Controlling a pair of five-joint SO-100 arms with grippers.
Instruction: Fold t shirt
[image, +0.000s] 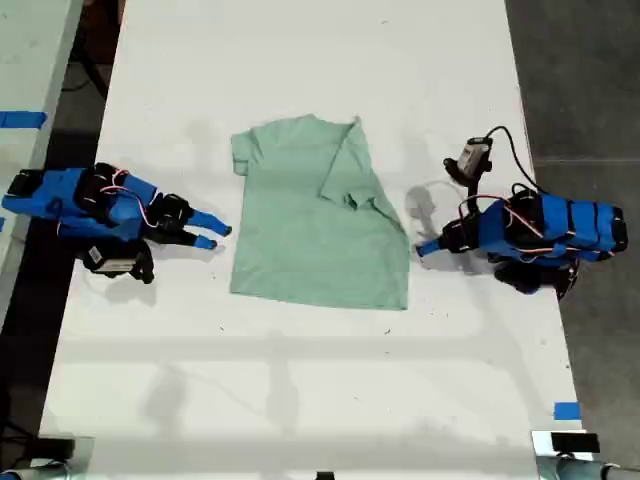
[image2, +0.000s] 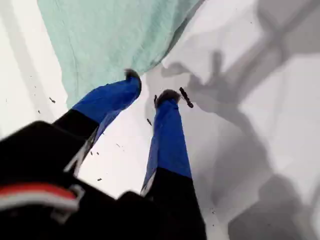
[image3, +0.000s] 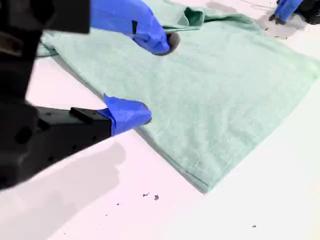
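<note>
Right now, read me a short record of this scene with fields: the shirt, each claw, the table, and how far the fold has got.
t shirt: pale green, lying flat, one sleeve folded in over the body
table: white, shirt near its middle
my first claw: open, empty, at the shirt's edge on the exterior view's right
my second claw: open wide, empty, at the shirt's edge on the exterior view's left
fold: barely begun
</note>
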